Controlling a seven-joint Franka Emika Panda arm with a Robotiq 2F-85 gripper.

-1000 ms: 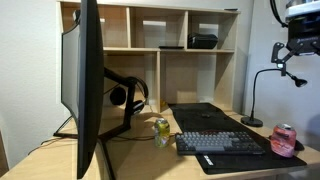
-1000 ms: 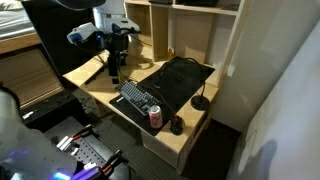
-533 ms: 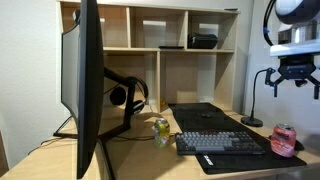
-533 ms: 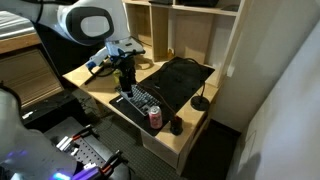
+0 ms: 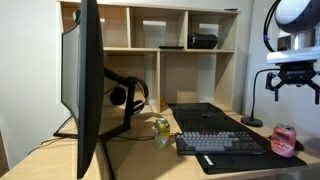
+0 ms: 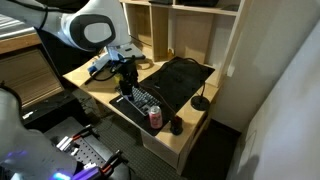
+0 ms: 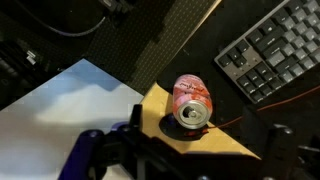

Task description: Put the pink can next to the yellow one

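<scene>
Two cans, one worktop [image 5: 40, 160], one claw.

1. Monitor [image 5: 88, 80]: nearest item in an exterior view. It is tall and dark, seen edge-on at the left.
2. Keyboard [image 5: 220, 142]: black, lying flat toward the right of the worktop.
3. Pink can [image 5: 283, 139]: upright, just off the keyboard's right end, near the worktop corner. The wrist view shows it from above [image 7: 190, 103], silvery top up, standing on that corner with the keys up and to the right of it. In an exterior view it stands [image 6: 155, 117] at the front edge of the worktop.
4. Yellow can [image 5: 161, 130]: upright, beside the keyboard's left end. It is well apart from the pink can, with the keyboard between them.
5. Black mat [image 5: 205, 112]: flat, behind the keyboard.
6. Headphones [image 5: 128, 93]: black, hung behind the monitor.
7. Lamp [image 5: 255, 100]: black gooseneck on a round base, behind the pink can.
8. Shelf unit [image 5: 150, 50]: pale wood, farthest back, with a black box [image 5: 202, 41] in an upper compartment.
9. Claw [image 5: 291, 82]: in the air above the pink can and clear of it. Its fingers are spread and grip nothing.
</scene>
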